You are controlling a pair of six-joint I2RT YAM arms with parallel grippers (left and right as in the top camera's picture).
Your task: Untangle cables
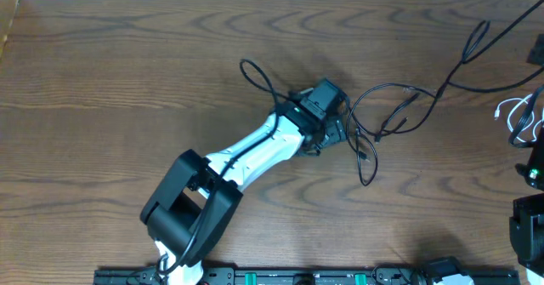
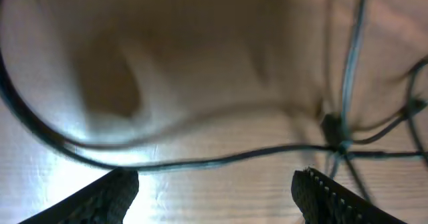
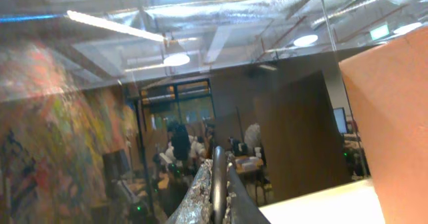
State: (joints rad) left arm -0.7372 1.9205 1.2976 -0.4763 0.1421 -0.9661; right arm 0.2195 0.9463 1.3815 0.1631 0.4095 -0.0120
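the left arm (image 1: 255,149) reaches from seven o'clock to the centre of the table (image 1: 102,81), wrist tipped down. the left gripper (image 2: 212,187) gapes wide and empty, with the black cable (image 2: 200,160) running just ahead of its fingertips (image 2: 117,189). better to straddle one strand, clear of the crossing at three o'clock, before pinching. the white cable (image 1: 508,115) lies at the three o'clock edge. the right gripper (image 3: 217,184), pointing up, is closed on a black cable.

Readable text: none in any view.
Green ceiling sign (image 3: 378,31): lit, lettering too small to read.
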